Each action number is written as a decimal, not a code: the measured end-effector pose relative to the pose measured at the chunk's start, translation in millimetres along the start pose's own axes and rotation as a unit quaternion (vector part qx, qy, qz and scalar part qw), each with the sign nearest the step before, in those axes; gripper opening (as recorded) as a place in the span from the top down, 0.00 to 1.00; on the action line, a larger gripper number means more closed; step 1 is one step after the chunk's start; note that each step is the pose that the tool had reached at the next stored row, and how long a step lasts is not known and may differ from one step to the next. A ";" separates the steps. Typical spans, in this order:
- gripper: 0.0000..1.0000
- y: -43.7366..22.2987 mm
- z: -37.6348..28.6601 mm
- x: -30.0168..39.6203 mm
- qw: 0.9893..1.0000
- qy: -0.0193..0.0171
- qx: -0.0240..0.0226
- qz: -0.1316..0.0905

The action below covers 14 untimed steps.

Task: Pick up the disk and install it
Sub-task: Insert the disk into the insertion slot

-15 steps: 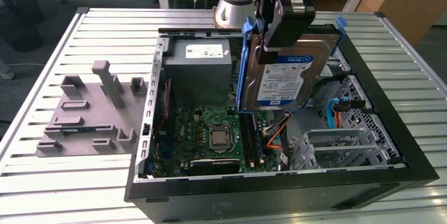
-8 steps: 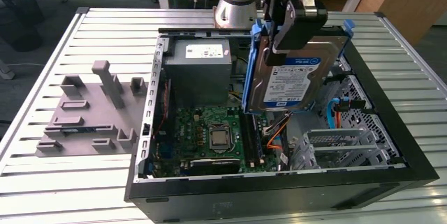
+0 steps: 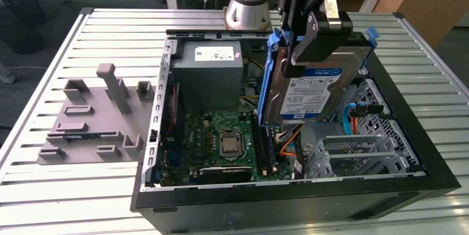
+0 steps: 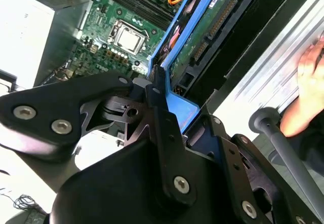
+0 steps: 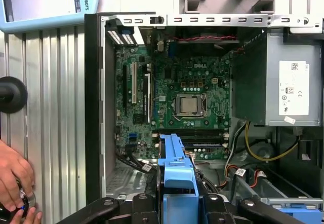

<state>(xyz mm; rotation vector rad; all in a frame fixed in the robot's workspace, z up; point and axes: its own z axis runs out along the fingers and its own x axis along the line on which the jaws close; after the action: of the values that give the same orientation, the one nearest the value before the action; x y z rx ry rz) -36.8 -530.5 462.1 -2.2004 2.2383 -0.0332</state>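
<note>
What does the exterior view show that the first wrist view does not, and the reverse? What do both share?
The exterior view gives the white-and-blue label of the disk, which the gripper holds upright over the open computer case, and a grey fixture block on the table at the exterior view's left of the case. The first wrist view gives instead a person's hand over the table beside the case, near a black knob. Both show the motherboard, the grey power supply and the disk's blue bracket.

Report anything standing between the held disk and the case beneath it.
The gripper holds the disk on edge over the open case. Just under its lower edge lie orange cables that may foul it; nothing else visible intervenes.
</note>
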 end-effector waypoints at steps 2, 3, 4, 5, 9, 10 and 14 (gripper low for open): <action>0.64 -0.7 0.7 2.0 1.000 0.000 0.000 0.000; 0.64 -1.6 1.0 2.5 1.000 0.000 0.000 0.000; 0.64 -2.8 1.4 3.0 1.000 0.000 0.000 0.000; 0.64 -4.4 1.7 3.2 1.000 0.000 0.000 0.000; 0.64 -12.3 3.3 4.5 1.000 0.000 -0.001 0.000; 0.64 -13.5 3.6 5.1 1.000 0.000 -0.001 0.000; 0.64 -15.0 5.4 11.6 1.000 0.000 -0.001 0.000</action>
<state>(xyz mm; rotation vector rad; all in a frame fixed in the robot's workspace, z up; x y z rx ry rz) -21.9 -542.5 457.1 -2.2006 2.2393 -0.0318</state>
